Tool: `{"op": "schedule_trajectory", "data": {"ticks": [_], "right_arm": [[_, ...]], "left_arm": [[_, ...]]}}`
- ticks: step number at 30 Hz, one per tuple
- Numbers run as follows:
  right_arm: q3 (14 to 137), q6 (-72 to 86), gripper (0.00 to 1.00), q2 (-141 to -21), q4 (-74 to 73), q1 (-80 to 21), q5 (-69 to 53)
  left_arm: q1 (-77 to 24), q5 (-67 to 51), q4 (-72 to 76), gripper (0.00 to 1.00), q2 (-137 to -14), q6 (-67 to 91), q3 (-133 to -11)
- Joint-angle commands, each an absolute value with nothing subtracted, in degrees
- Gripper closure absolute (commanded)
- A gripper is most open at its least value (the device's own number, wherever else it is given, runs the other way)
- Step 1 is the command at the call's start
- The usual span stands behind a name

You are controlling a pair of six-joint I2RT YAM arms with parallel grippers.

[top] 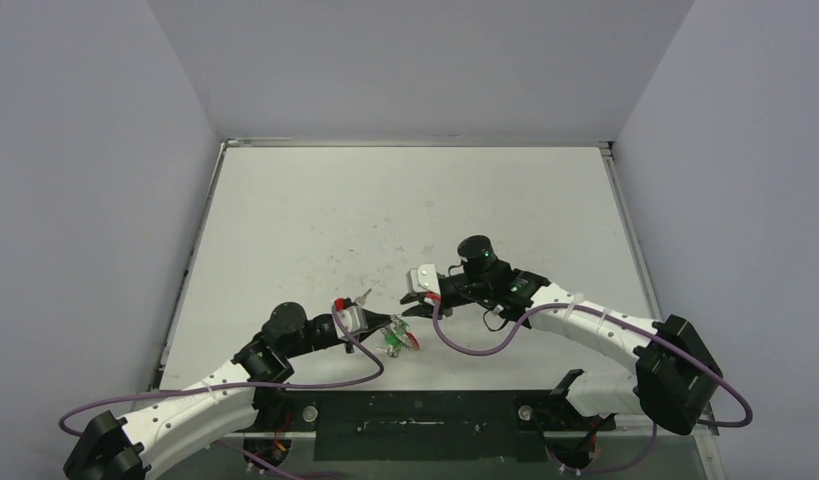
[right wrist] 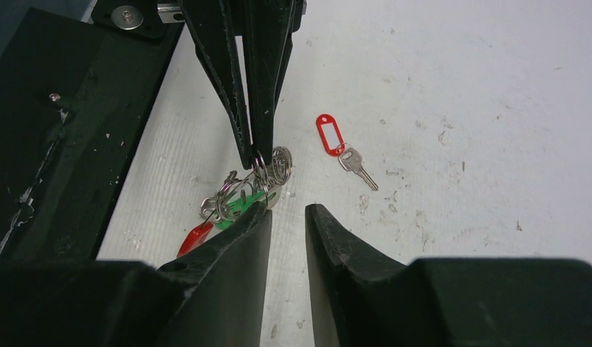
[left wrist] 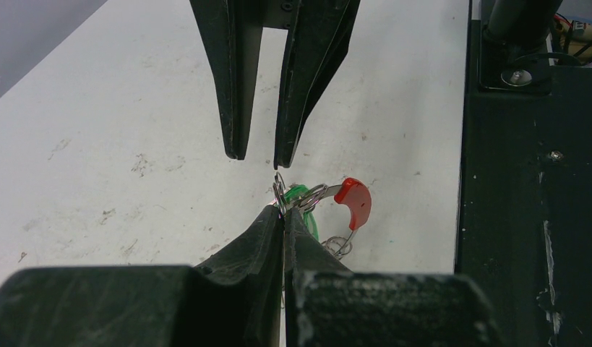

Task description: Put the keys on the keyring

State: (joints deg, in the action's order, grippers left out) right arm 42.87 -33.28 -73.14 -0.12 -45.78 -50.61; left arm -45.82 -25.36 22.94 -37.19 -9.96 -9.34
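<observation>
L gripper [left wrist: 282, 215] up front was clenched on one silver loop of the keyring [left wrist: 354, 202], well above the table [right wrist: 459, 108], w/ green-tag keys [right wrist: 238, 207] bunched on it. R gripper [right wrist: 287, 211] met it tip to tip, jaws apart, nothing between. The loose red-tag key [right wrist: 347, 152] lay flat just beyond, tag away from R, blade angled back toward it. R was the free arm, so prob. its pick.
</observation>
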Motion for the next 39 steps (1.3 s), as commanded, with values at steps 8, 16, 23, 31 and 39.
{"op": "schedule_trajectory", "data": {"ticks": [8,16,23,31,39], "right_arm": [[46.11,-35.33,0.75,-76.12,2.69,-45.54,-56.77],[46.74,-36.05,0.91,-77.17,1.5,-45.53,-57.56],[46.92,-36.74,1.0,-77.07,-1.19,-45.57,-57.36],[46.59,-38.34,1.0,-75.96,-7.09,-45.53,-52.98],[45.55,-35.2,0.8,-72.62,-3.45,-45.66,-53.2]], "left_arm": [[-46.07,-26.72,26.81,1.0,-36.83,-10.63,-12.22],[-46.13,-26.6,26.87,1.0,-36.85,-10.57,-12.13],[-46.14,-26.44,26.81,1.0,-36.83,-10.6,-11.96],[-46.12,-26.43,26.9,1.0,-36.66,-10.54,-12.04],[-46.08,-26.81,26.96,1.0,-36.83,-10.42,-12.13]]}}
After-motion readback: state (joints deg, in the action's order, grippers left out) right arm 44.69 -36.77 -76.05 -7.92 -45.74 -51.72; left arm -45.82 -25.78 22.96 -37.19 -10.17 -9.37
